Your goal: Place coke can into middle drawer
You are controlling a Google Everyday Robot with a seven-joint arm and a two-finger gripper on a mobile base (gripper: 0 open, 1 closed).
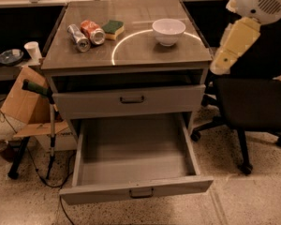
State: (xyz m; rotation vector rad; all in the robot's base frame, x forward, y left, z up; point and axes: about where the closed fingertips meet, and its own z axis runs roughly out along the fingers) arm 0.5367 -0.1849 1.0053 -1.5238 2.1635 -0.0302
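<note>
The middle drawer [98, 191] is seen pulled fully out at the near side, its dark handle facing forward. Behind it, the upper drawer [168, 97] is left slightly ajar. To the right, a black chair [255, 102] is parked. The gripper [234, 45] is held above the chair, just beside the cabinet's right edge; whether it is spread or pressed together cannot be told. On the top, far left, the coke can [92, 32] is laid on its side, touching a silver can [78, 37]. Its white markings cannot be read. A green sponge [113, 28] is set just right of it, and a white bowl [168, 31] farther right.
</note>
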